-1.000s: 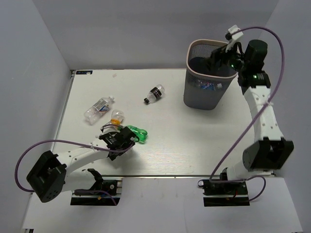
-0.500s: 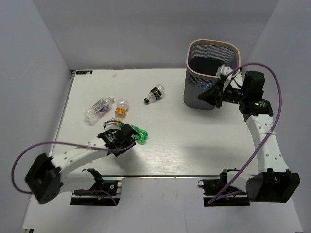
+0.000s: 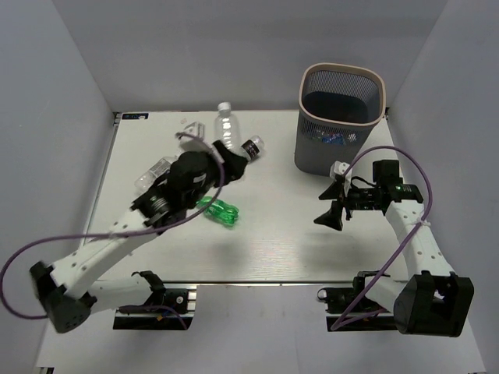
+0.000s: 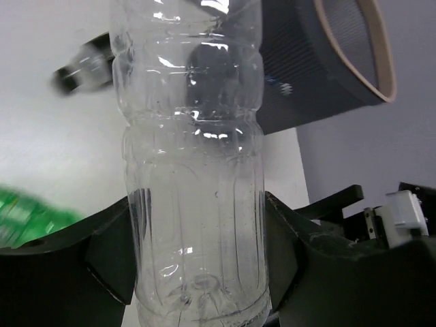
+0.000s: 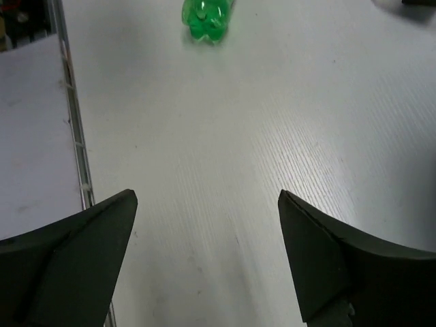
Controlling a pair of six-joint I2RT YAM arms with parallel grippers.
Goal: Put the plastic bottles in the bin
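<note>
Since half a second ago, the left gripper (image 3: 221, 156) has risen from the lower left to the upper middle of the overhead view, and the right gripper (image 3: 331, 204) has dropped away from the bin (image 3: 343, 72) to right of centre.

The left jaws are clamped on the lower body of a clear bottle (image 3: 225, 125), which stands upright above the table (image 3: 273, 241), white cap up. In the left wrist view this bottle (image 4: 194, 170) fills the centre between the dark fingers (image 4: 109, 252).

The bin stands at upper right, near the back edge and the right wall. Its mouth is open and unobstructed. Through the mesh, low inside, blue and white shapes of bottles (image 3: 331, 139) show.

On the table lie a green bottle (image 3: 218, 210) at centre left, a dark-labelled bottle (image 3: 249, 148) just right of the left gripper, and another clear bottle (image 3: 152, 175), partly hidden by the left arm, at the left.

The right jaws are wide apart and hold nothing. Bare white table lies between them and the green bottle, and along the front edge.
</note>
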